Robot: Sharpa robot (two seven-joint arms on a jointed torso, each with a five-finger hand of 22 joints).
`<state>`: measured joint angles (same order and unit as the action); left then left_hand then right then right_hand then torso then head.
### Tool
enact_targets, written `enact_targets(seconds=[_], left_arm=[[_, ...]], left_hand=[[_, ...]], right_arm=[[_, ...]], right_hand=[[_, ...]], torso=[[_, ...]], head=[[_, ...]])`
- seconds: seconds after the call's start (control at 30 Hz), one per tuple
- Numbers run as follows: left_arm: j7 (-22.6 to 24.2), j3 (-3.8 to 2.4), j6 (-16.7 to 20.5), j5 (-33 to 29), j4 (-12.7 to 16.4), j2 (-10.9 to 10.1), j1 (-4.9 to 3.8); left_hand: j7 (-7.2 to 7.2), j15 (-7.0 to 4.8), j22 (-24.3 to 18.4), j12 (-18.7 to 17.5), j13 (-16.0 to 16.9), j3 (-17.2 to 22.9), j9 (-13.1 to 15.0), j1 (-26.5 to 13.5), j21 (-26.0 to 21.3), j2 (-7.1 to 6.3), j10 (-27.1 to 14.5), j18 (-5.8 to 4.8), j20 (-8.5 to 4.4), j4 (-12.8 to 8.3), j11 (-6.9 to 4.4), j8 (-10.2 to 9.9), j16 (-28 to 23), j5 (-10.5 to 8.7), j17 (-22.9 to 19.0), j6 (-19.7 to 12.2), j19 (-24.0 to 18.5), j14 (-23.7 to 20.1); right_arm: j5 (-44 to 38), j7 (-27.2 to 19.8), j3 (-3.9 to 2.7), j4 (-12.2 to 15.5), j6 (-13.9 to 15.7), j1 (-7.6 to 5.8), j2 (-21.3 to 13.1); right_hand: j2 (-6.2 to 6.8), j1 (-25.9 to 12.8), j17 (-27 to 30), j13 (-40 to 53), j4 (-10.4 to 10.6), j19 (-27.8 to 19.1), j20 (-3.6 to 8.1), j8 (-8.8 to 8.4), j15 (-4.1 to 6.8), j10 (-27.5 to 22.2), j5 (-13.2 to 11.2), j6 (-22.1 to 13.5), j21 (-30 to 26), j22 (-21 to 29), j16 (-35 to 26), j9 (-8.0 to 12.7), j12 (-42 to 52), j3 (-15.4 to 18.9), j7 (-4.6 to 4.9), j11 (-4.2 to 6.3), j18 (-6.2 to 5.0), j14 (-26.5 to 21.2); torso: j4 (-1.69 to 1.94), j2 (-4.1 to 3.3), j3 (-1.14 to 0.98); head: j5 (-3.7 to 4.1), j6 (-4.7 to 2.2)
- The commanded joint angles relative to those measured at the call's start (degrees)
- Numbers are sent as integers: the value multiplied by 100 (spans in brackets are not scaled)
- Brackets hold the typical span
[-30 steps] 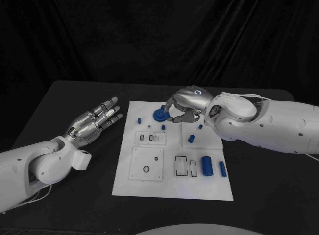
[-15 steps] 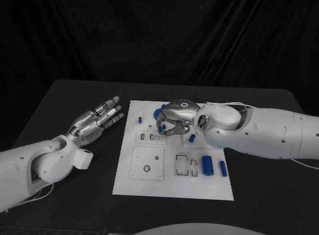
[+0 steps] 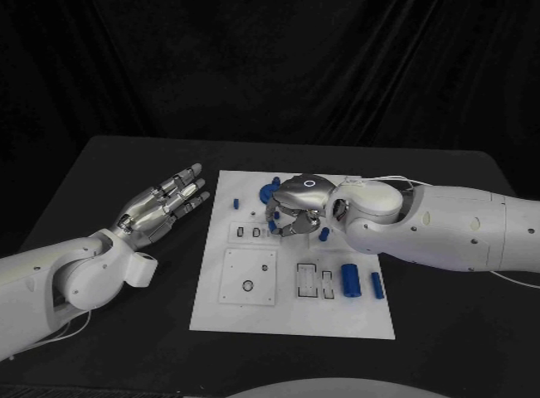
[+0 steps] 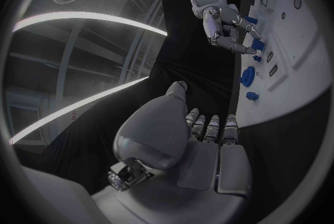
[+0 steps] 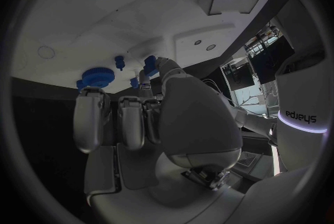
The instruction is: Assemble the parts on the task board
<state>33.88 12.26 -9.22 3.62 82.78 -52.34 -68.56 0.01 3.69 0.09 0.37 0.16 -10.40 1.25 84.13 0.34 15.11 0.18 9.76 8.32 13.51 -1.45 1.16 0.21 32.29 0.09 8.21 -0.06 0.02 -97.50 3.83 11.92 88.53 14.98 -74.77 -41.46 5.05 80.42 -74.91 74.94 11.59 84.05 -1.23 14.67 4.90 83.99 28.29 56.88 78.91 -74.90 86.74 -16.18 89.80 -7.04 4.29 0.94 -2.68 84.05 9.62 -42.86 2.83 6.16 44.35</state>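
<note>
The white task board (image 3: 288,319) lies in the middle of the table. My right hand (image 3: 296,207) hangs over its far middle with the fingers curled down. In the right wrist view the thumb and a finger pinch a small blue peg (image 5: 150,61) held above the board (image 5: 69,23). A blue gear (image 3: 266,193) sits just beyond the hand, also seen as the gear (image 5: 97,75) beside the fingers. My left hand (image 3: 162,203) hovers left of the board, palm turned away from me, fingers straight and apart, holding nothing.
More blue parts stand on the board: a peg (image 3: 236,201) near its left edge, a short one (image 3: 323,235) under my right forearm, two cylinders (image 3: 350,282) (image 3: 377,285) at the right. A square plate with a ring (image 3: 250,278) and slots (image 3: 308,279) lie nearer me.
My right hand has left the blue gear, moved a little toward me and carried the small peg along, fingers closed on it. The left arm has not moved.
</note>
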Motion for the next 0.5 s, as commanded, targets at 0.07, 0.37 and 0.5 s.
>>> enact_targets(seconds=[0.07, 0.37, 0.5], left_arm=[[64, -5, -62, 2, 4, 6, 6], [69, -5, -83, 2, -14, 30, 9], [68, -5, -86, 2, -16, 32, 9]], left_hand=[[-18, 22, -9, -26, -7, 36, 8, 65, -34, 2, -1, -102, 27, -13, 17, 30, -21, 31, -9, 0, 6, -2], [-19, 22, -9, -28, -8, 59, 6, 71, -34, 24, -3, -103, 27, -22, 15, 29, -21, 31, -9, -7, 6, -2], [-19, 22, -9, -28, -9, 68, 6, 72, -34, 32, -4, -103, 26, -26, 15, 28, -21, 31, -9, -10, 6, -2]], right_arm=[[-42, 185, -3, -27, -134, 16, 8], [-42, 225, -3, -50, -149, 26, 14], [-42, 243, -3, -48, -155, 32, 17]], right_hand=[[-34, -39, -905, 1506, -37, 109, -52, 11, -53, 601, 0, -44, -37, -1129, -37, -102, 20, 6, -3, -32, -11, 473], [-38, -37, -896, 1506, -77, 103, -61, -5, -52, 601, -1, -107, -54, -1125, -43, -116, 20, -11, 10, -22, -15, 471], [-41, -29, -891, 1506, -97, 103, -62, -9, -49, 601, 1, -128, -57, -1124, -45, -122, 20, -21, 11, -18, -17, 470]], torso=[[-10, 10, 7], [6, 4, 3], [5, -1, 3]], head=[[-8, 12], [16, 15], [11, 23]])
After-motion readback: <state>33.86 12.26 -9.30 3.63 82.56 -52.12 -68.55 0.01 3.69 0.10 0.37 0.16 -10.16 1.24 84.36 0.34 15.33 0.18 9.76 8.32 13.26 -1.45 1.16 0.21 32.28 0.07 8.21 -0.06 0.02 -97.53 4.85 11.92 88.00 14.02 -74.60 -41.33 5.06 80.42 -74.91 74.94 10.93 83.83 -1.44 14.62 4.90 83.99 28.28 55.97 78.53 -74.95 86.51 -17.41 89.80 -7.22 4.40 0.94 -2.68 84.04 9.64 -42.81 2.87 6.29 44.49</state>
